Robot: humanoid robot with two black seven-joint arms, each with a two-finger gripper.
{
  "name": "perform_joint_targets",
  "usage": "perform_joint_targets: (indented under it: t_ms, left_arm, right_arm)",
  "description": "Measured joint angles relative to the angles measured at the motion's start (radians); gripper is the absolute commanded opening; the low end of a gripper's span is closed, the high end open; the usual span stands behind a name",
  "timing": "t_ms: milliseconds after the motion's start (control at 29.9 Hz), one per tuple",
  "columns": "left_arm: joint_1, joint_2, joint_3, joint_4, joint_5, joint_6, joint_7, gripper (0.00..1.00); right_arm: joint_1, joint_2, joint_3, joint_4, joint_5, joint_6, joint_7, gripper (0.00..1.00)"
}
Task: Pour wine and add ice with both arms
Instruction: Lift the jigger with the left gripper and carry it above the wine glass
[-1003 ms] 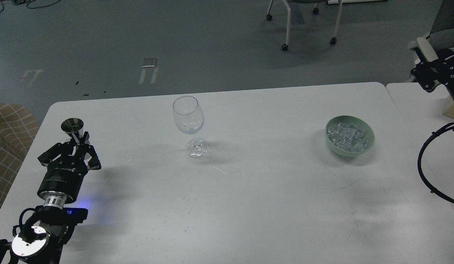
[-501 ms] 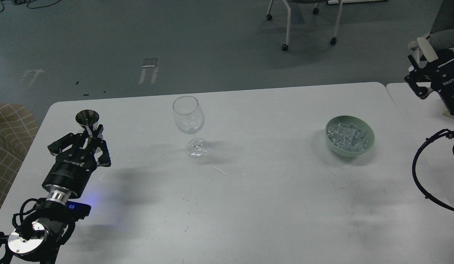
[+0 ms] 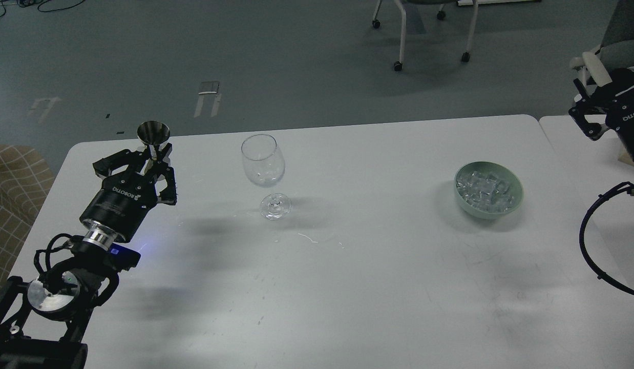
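Note:
My left gripper [image 3: 153,155] is shut on the stem of a small steel cone-shaped cup [image 3: 153,132] and holds it upright above the table's far left, to the left of the wine glass [image 3: 262,160]. The cup's contents are hidden, so no wine shows. The clear stemmed glass stands upright at the table's middle back. The pale green bowl [image 3: 516,201] with the heap of ice cubes [image 3: 485,190] sits at the right. My right gripper [image 3: 586,117] hangs at the far right edge, above and to the right of the bowl. Its fingers cannot be told apart.
The white table [image 3: 347,277] has a second table [image 3: 568,138] butted against its right side. A looped black cable [image 3: 591,246] of the right arm hangs at the right. A chair [image 3: 424,31] stands on the floor behind.
My left gripper has risen and moved right and away with the steel cup, closer to the wine glass. My right gripper has shifted slightly at the right edge.

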Motion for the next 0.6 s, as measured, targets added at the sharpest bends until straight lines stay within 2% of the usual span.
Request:
perform_joint_targets:
  t_ms: [201, 334, 602]
  left_arm:
    - [-0.037, -0.026, 0.051, 0.0, 0.002, 0.027, 0.008, 0.0]
    - [-0.058, -0.055, 0.057, 0.008, 0.006, 0.048, 0.027, 0.0]
    - [-0.181, -0.064, 0.129, 0.109, 0.016, 0.05, 0.04, 0.0]
  right_arm:
    - [-0.001, -0.012, 0.002, -0.007, -0.001, 0.0, 0.0, 1.0]
    - [0.0, -0.015, 0.002, -0.008, -0.002, 0.0, 0.0, 1.0]
    - [0.009, -0.009, 0.002, -0.007, -0.001, -0.003, 0.0, 1.0]
